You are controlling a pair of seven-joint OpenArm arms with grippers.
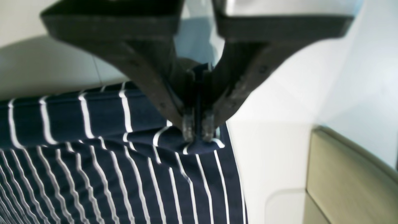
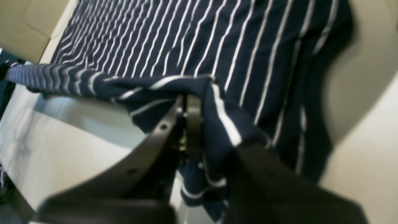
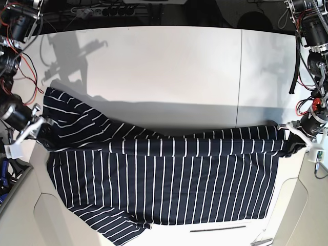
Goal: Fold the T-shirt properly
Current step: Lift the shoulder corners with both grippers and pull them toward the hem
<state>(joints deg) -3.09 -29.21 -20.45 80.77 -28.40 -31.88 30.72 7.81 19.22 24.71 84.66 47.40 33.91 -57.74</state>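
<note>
Fabric hangs taut between us: our left gripper (image 1: 198, 132) has its jaws pinched on one end of the T-shirt (image 3: 169, 189), our right gripper (image 2: 186, 124) clamps the opposite end. The lifted edge runs side to side across the white tabletop (image 3: 164, 66), while the rest of the shirt lies flat on both sides of it. We judge both arms equally placed to carry that edge over.
</note>
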